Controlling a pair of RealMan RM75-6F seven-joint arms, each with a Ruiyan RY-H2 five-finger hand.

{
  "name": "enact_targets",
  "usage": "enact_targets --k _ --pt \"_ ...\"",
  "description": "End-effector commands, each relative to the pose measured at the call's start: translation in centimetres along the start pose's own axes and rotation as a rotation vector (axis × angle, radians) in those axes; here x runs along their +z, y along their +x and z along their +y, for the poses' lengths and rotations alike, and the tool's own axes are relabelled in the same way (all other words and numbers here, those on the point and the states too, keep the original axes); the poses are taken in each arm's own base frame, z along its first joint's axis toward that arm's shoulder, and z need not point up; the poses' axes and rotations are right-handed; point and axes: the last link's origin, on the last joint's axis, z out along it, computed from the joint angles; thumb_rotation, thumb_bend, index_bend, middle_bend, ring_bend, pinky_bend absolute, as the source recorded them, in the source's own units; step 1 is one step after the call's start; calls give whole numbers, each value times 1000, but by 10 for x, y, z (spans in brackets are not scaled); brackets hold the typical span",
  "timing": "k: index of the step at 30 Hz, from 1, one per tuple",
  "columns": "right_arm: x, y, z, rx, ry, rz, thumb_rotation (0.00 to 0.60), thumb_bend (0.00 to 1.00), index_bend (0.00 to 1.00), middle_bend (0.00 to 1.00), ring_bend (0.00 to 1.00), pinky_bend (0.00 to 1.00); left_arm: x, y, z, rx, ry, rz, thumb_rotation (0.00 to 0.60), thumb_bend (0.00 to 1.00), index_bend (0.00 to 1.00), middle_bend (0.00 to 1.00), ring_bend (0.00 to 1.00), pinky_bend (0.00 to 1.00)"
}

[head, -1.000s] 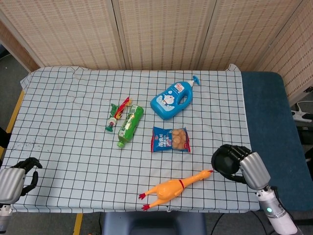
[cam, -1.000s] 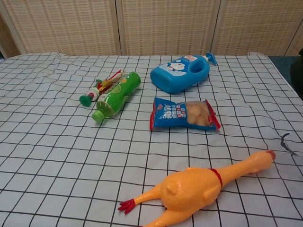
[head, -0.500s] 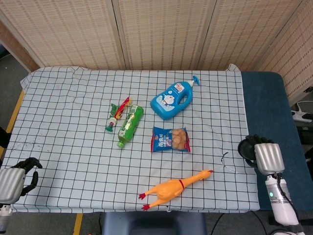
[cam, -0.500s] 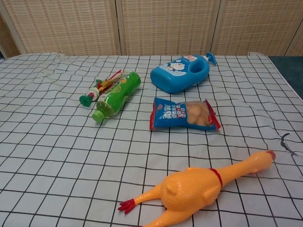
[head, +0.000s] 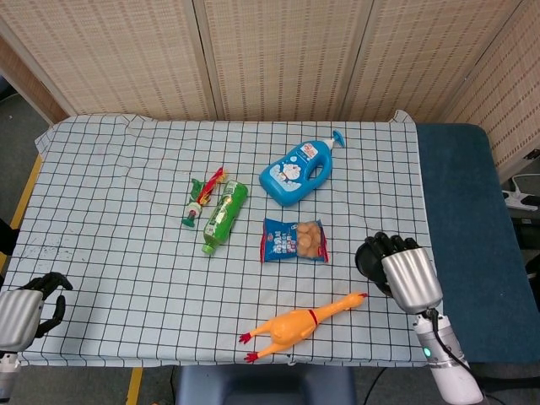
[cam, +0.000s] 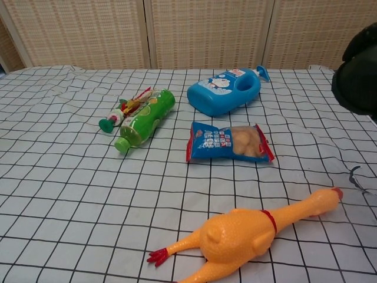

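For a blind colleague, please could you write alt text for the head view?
A right robot hand hovers empty over the checked tablecloth, just right of a rubber chicken. Further back lie a snack bag, a blue bottle, a green bottle and a small tube. The left robot hand rests at the near left corner.

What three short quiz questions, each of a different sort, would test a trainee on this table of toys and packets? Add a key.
1. True or false: the right hand grips the rubber chicken.
2. Which thing lies nearest the snack packet? A. blue bottle B. left hand C. folding screen
3. Fill in: the green bottle lies on its ____.

Key
1. False: the right hand hangs above the checked cloth, apart from the rubber chicken, near its beak end.
2. A.
3. side, touching the red and green wrapped stick.
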Motion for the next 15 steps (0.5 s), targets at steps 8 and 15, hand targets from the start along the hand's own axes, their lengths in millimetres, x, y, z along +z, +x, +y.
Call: enact_targets --k 8,15 --pt "7 -67 68 -123 -233 -157 600 55 644 497 391 502 1 -1 0 1 3 -6 600 604 428 365 411 658" --pt "-1 -25 21 12 -48 -69 600 55 643 497 391 502 0 0 1 3 -2 -6 600 604 428 371 411 657"
